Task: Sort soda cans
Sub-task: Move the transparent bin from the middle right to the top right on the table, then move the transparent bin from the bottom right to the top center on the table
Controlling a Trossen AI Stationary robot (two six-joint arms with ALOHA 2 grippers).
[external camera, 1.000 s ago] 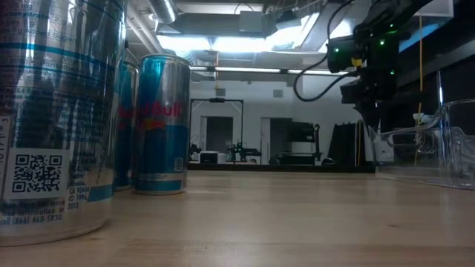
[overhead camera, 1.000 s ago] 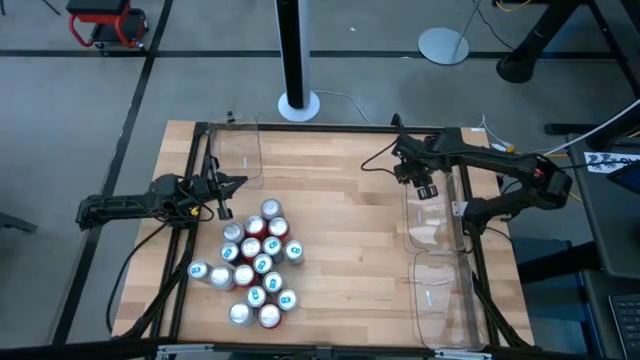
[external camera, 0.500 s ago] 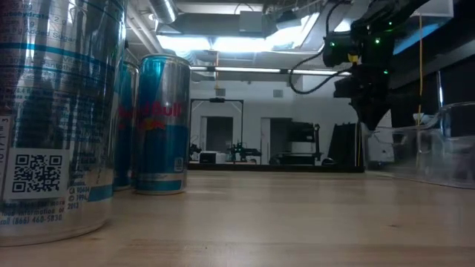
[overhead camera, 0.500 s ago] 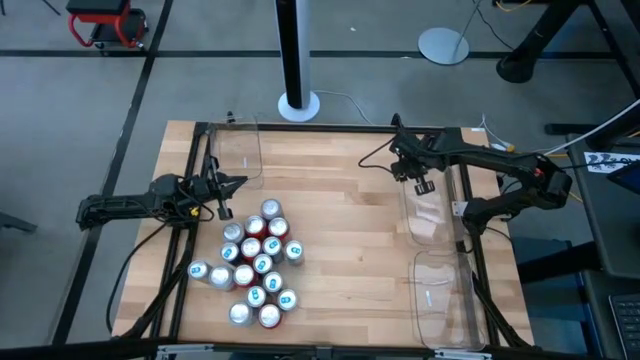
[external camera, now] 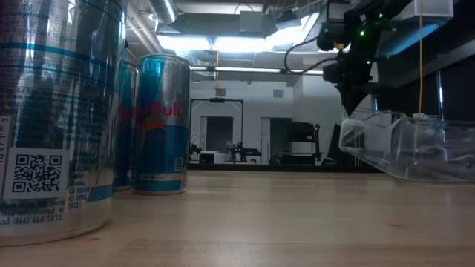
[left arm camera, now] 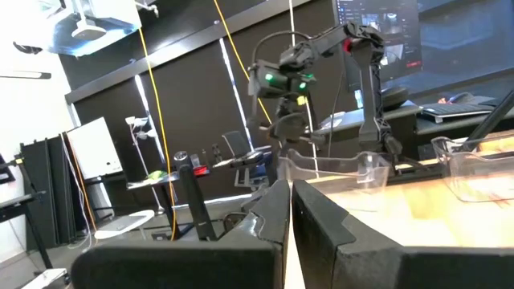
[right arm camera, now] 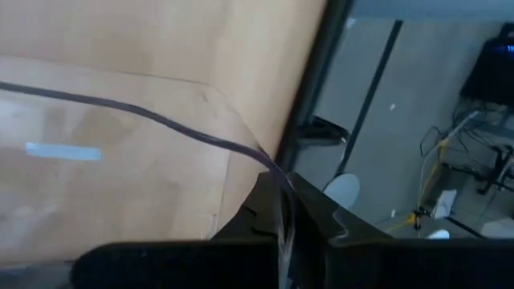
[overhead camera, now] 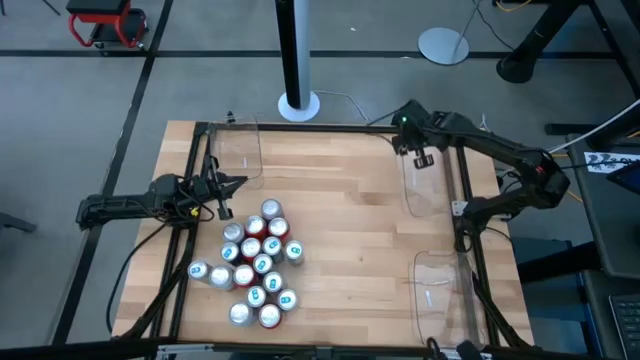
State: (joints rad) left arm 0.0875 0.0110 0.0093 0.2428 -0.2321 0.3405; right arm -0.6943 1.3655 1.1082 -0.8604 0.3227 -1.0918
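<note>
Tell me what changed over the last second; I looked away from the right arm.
The right gripper moved toward the table's far edge, closed on the rim of the clear bin and lifted that end, so the bin now sits tilted in the low view. The left gripper stayed shut beside the soda cans, which have not moved.

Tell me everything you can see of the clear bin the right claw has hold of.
The clear bin is a see-through plastic rectangular box, open-topped and empty as far as shows. It sits along the table's right side, beyond a second bin. The right claw is shut on its far end wall, the thin rim pinched between the fingers. In the low view that end is lifted and the bin tilts, its other end lower. No cans are near it.
</note>
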